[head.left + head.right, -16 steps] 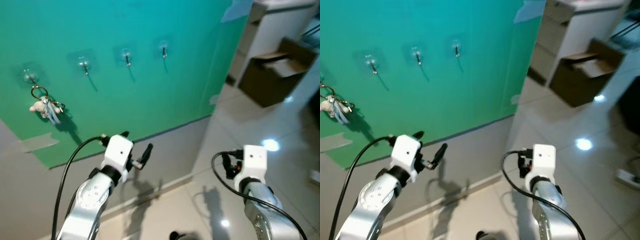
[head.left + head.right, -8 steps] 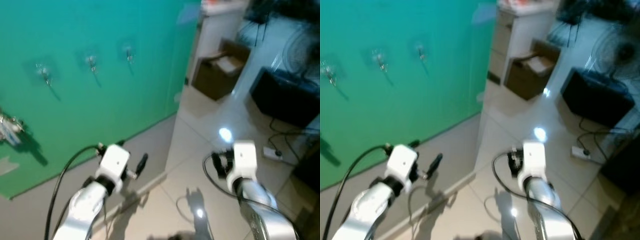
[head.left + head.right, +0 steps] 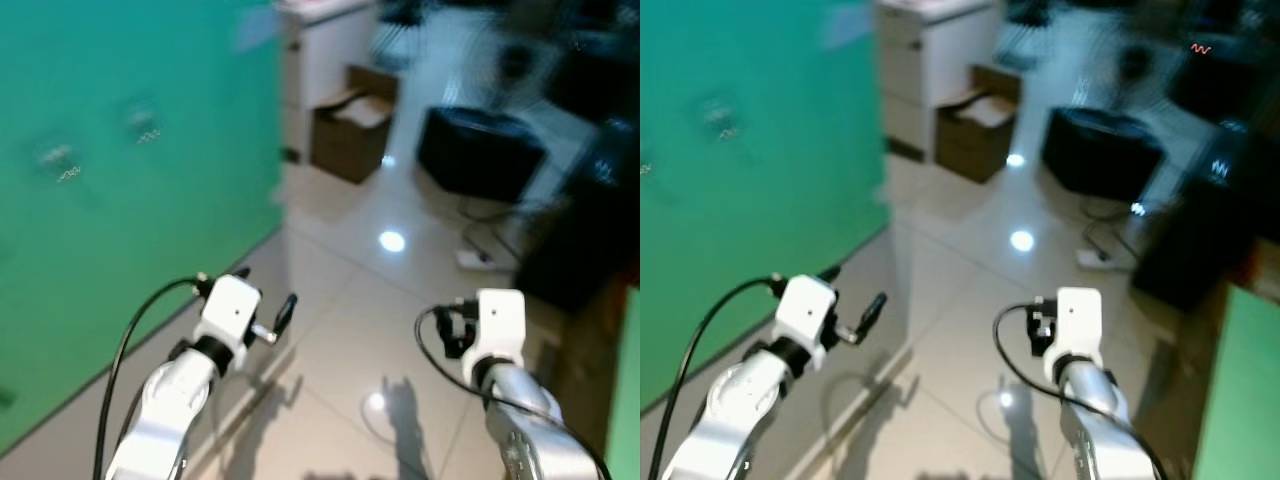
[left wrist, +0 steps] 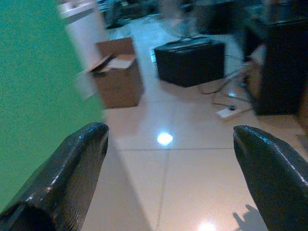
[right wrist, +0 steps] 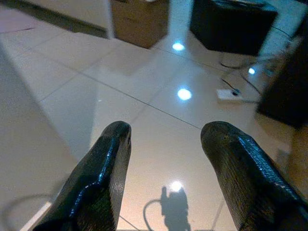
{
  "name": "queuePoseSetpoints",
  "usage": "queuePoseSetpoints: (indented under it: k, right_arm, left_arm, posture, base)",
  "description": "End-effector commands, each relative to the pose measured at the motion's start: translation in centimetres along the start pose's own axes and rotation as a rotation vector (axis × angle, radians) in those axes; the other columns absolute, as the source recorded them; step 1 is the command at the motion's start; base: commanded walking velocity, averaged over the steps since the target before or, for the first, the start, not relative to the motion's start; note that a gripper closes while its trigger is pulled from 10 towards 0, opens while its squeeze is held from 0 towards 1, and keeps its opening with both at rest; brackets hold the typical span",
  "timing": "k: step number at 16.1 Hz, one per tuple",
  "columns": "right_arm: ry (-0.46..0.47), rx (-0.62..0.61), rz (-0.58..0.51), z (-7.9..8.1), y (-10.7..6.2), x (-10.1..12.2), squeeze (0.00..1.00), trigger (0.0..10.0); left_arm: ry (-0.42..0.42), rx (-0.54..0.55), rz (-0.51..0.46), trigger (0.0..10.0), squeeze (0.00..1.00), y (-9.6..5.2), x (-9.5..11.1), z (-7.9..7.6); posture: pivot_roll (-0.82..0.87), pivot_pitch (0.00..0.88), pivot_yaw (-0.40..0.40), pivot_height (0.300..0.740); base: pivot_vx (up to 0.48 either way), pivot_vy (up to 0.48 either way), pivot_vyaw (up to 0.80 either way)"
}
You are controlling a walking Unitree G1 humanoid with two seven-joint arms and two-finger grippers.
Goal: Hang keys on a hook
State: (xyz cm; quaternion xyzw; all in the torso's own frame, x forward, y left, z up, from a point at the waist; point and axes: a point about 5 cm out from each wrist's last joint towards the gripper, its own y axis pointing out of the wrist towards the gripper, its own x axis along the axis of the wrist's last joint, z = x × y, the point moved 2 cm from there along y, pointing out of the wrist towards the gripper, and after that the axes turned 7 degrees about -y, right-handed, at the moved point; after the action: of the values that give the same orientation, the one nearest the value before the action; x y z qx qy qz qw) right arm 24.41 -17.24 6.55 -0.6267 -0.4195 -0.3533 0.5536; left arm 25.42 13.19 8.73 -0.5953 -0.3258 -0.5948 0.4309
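Two blurred clear hooks show on the green wall at my left. My left gripper is held out low in front of that wall's edge, open, with nothing between its black fingers. My right gripper is held out over the tiled floor, also open and empty, its fingers spread apart in the right wrist view.
A white cabinet and an open cardboard box stand past the wall's end. A black case sits on the glossy tiles, with a power strip and cables near it. Dark furniture is on the right.
The camera has swung to the right: the green wall, its hooks and the hanging keys slid off to the left and the room came into sight. Both arms hold the same pose.
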Motion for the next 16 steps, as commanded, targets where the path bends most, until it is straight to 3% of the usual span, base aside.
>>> queuePoseSetpoints:
  k: [1,6,16]
  right_arm:
    - [-0.005,-0.026,-0.001,-0.59,-0.04,0.25,0.0,10.0]
    - [-0.019,-0.016,0.002,-0.81,0.29,0.44,0.0,10.0]
    - [-0.041,-0.006,0.006,-1.34,0.32,0.72,0.0,10.0]
  left_arm:
    - [0.006,-0.005,-0.019,10.0,0.0,0.35,0.33,-0.26]
    - [-0.032,-0.012,-0.03,10.0,0.0,0.57,0.36,-0.45]
    - [-0.021,0.002,-0.054,10.0,0.0,0.86,0.46,-0.08]
  posture:
    - [-0.08,0.0,0.02,0.74]
    - [-0.08,0.0,0.003,0.74]
    - [-0.1,0.0,-0.013,0.74]
  base:
    - [0.0,0.0,-0.8]
    - [0.0,0.0,-0.8]
    - [0.0,0.0,-0.8]
